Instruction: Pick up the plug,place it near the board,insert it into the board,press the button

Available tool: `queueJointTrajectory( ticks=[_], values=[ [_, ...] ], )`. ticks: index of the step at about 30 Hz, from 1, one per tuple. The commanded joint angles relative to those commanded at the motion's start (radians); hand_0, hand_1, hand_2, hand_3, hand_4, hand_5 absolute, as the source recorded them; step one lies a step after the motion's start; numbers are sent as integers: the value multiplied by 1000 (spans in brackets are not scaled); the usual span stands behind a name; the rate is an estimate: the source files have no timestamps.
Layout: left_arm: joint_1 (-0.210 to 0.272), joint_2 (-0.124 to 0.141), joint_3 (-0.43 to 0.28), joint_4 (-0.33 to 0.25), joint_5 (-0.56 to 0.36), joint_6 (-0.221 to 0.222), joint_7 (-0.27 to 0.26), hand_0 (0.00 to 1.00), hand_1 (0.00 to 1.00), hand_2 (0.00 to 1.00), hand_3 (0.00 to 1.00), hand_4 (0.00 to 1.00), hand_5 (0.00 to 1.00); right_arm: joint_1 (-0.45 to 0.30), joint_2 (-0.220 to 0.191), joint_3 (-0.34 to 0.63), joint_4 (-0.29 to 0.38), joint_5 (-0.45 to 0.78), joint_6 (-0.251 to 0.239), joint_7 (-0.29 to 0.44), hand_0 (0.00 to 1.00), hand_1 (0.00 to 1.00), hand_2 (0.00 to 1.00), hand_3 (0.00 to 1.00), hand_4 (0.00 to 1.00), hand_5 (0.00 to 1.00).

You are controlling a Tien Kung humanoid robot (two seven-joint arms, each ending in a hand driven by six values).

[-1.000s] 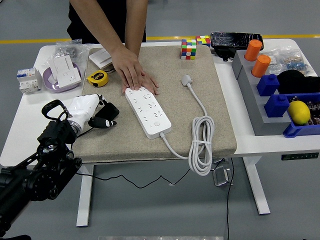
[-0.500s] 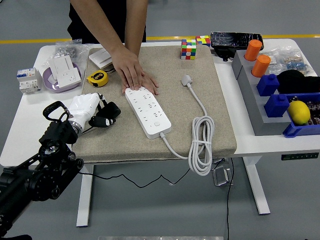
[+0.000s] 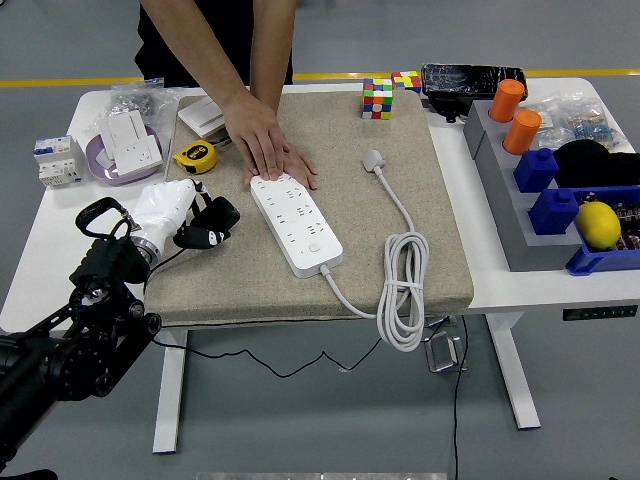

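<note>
So only the pickup done yet: board's own white plug (image 3: 374, 159) lies untouched upper-center w/ cord, board (image 3: 296, 224) center under a person's hand (image 3: 263, 143), left hand (image 3: 192, 220) holding the black plug, at left.

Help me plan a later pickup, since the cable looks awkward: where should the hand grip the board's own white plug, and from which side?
Grip the plug by its small head, probably from above, fingers across its sides. It lies flat on the mat and its cable trails toward the near edge, so the far end and both sides are free. The left hand is well off to its left.
</note>
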State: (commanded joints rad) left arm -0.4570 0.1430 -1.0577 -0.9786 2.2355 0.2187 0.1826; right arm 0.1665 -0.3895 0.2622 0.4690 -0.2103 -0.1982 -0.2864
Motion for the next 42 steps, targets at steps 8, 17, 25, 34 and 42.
queueJointTrajectory(
  ticks=[8,17,25,34,42],
  values=[
    [12,33,-50,-79,-54,-20,-17,397,272,271,360,589,168,4,4,12,4,-8,-3,3,858,797,774,788,998,921],
    [9,68,-65,-140,-79,-44,-53,405,283,270,353,586,170,1,5,15,3,-6,-4,4,857,796,774,788,998,921],
    [1,101,-31,-233,-69,-67,-85,410,299,270,347,585,171,2,5,18,5,-8,-6,7,857,796,773,787,998,921],
    [-24,120,39,-272,-37,-72,-140,410,307,272,349,596,176,5,1,12,5,-6,-10,10,857,796,772,787,998,921],
    [-44,115,91,-276,-4,-86,-150,412,320,273,350,606,179,6,-2,6,7,-6,-13,12,857,796,772,786,998,921]
  ],
)
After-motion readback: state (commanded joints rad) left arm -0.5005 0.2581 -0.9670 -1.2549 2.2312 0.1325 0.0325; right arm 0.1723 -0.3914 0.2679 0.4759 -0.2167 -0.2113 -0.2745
